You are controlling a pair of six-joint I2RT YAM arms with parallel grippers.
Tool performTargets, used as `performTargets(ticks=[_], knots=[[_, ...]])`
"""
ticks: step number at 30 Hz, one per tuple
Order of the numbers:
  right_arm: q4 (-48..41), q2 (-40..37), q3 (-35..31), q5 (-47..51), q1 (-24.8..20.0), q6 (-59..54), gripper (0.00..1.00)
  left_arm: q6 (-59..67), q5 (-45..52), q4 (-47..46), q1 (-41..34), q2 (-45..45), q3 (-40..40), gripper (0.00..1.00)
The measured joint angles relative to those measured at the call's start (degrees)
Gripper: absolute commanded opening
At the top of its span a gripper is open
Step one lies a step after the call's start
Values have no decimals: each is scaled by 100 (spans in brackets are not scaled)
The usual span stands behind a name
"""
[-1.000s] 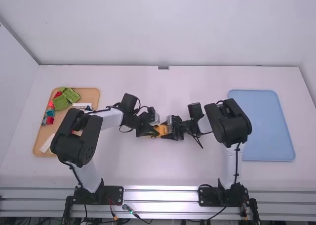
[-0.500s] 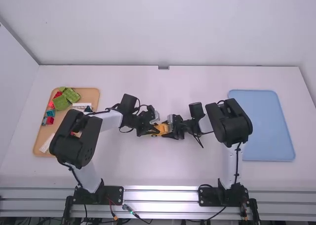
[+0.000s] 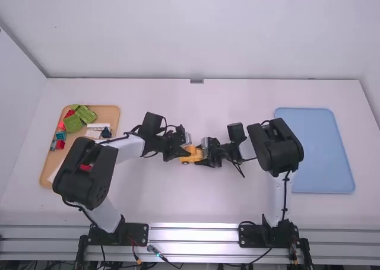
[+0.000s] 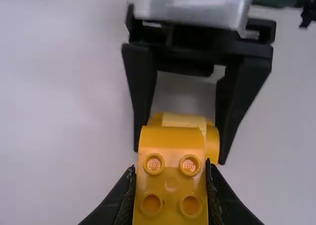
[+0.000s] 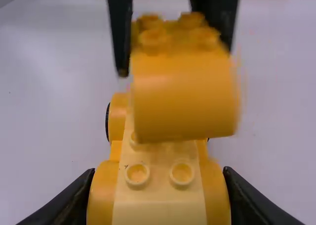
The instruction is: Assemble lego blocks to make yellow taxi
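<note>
While in left end effector, yellow block

Your yellows sit against black and white.
Your block is orange-yellow; the car pairs pale yellow with deeper orange-yellow. You have black on your left gripper and right gripper, a white surface, tan tray, green blocks and light-blue mat.

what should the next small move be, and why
Probably square up the curved block over the body, then ease it down: the left gripper holds it above the body, whose bare studs face up, while the right gripper clamps the body.
</note>
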Motion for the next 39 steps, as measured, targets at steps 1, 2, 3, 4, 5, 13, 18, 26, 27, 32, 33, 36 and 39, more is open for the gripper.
performTargets(ticks=[1,2,3,4,5,13,18,26,27,32,33,36,39], knots=[[0,2,0,-4,0,0,32,-2,-2,13,0,31,-68,2],[0,2,0,-4,0,2,33,-2,0,9,0,55,-116,2],[4,2,0,-2,0,-2,33,-2,2,7,0,59,-122,2],[0,0,0,-2,0,0,33,-2,22,22,-2,63,-131,2],[-2,0,0,-2,0,0,33,-2,22,55,-17,63,-131,2],[-7,2,0,-7,0,-9,34,0,157,374,-22,251,-129,2],[-13,2,0,-15,0,-24,33,31,280,393,-22,313,-103,2],[-44,2,0,-50,0,-44,34,192,444,398,-22,365,-103,2],[-44,2,0,-50,0,-44,34,212,463,398,-22,376,-98,2],[-46,2,0,-57,0,-39,34,254,553,413,-22,459,-24,2],[-46,2,0,-55,0,-42,34,256,557,413,-22,459,-24,2],[-44,2,0,-57,0,-46,33,267,546,411,-39,459,-22,2],[-50,2,0,-70,0,-68,34,278,413,413,-125,459,-22,2]])
